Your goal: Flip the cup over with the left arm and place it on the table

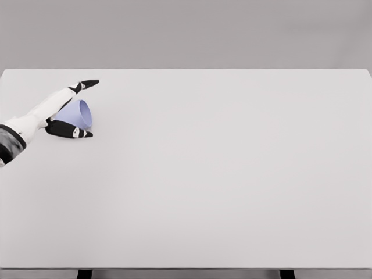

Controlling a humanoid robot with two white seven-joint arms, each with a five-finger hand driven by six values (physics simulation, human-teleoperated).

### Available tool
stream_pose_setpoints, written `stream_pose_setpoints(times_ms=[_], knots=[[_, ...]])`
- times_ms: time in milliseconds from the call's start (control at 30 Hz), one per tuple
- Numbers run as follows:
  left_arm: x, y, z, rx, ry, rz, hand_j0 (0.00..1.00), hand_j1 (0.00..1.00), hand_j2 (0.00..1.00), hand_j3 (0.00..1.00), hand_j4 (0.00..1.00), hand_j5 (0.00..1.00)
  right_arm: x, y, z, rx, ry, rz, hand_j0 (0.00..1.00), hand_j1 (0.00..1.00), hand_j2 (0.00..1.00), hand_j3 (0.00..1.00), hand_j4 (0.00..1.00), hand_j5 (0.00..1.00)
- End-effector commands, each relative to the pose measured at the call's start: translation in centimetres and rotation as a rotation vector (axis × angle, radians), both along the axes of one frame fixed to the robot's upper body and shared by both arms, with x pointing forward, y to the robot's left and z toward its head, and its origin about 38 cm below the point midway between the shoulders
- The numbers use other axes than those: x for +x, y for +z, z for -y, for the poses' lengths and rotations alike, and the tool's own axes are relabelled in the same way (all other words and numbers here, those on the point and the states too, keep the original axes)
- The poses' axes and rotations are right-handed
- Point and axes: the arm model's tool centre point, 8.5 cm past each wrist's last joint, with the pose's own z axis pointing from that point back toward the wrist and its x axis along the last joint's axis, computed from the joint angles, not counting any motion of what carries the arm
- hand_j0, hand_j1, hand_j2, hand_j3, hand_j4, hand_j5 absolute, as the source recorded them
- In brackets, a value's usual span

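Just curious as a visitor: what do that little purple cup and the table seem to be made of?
The lilac cup, lying between the left robot hand's open fingers, looks like smooth matte plastic: even colour, thin rim, no shine. The table looks like a flat matte white laminate, though this rendering leaves that uncertain.

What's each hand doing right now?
Left hand: open around the lavender cup, tilted on its side.
Right hand: not in view.
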Motion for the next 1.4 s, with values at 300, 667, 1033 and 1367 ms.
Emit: stream_pose_setpoints(times_ms=[300,667,1033,1367], knots=[[0.6,-0.2,-0.9,0.038,0.108,-0.05,1.0,1.0,1.0,1.0,1.0,1.0,0.0,0.0,0.0,-0.001,0.0,0.0,1.0,1.0,1.0,1.0,1.0,1.0],[0.9,-0.6,-1.4,0.054,0.178,-0.09,1.0,1.0,1.0,1.0,1.0,1.0,0.0,0.0,0.0,0.001,0.0,0.0,1.0,1.0,1.0,1.0,1.0,1.0],[2.4,-2.0,-1.2,0.07,0.221,-0.136,1.0,1.0,1.0,1.0,1.0,1.0,0.0,0.0,0.0,0.001,0.0,-0.001,1.0,1.0,1.0,1.0,1.0,1.0],[2.8,-2.8,-1.5,0.09,0.232,-0.158,1.0,1.0,1.0,1.0,1.0,1.0,0.0,0.0,0.0,0.001,0.0,0.0,1.0,1.0,1.0,1.0,1.0,1.0]])
